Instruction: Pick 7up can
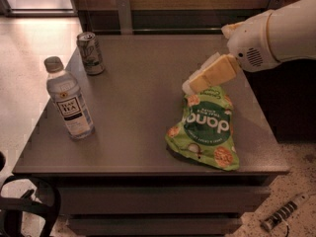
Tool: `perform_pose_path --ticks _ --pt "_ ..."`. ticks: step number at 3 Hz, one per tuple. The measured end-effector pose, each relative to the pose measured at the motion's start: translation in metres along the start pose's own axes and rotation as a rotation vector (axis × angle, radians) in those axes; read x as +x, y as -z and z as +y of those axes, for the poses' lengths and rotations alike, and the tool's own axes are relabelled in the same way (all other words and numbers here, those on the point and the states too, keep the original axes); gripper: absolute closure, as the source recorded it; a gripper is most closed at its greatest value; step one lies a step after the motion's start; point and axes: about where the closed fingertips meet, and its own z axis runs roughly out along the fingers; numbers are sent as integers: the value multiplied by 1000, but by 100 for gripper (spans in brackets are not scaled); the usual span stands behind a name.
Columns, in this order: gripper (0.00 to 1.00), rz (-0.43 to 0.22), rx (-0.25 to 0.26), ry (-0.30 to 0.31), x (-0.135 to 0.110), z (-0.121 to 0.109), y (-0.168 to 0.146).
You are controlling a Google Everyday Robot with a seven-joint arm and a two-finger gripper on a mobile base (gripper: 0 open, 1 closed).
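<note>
The gripper (194, 85) hangs over the green snack bag's (205, 127) top edge; it stands fully open. The 7up can (90, 53) stands well apart, near the table's (138, 98) far-left corner.

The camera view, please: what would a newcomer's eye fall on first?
The crumpled bright green snack bag at the right front of the dark grey table, with the robot's tan claw hovering over its far end. Then, far left, the slim green-grey metal 7up can at the back and the clear plastic tea bottle nearer the front.
</note>
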Motion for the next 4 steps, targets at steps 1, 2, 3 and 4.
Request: perform_pose_path --ticks 1,2,3,4 --pt "0 -173 -4 -29 -37 -5 -33" --pt "0 -288 48 -46 -99 -7 -71" --pt "0 -288 48 -46 -99 -7 -71" --pt "0 -299 57 -51 -104 -3 -97"
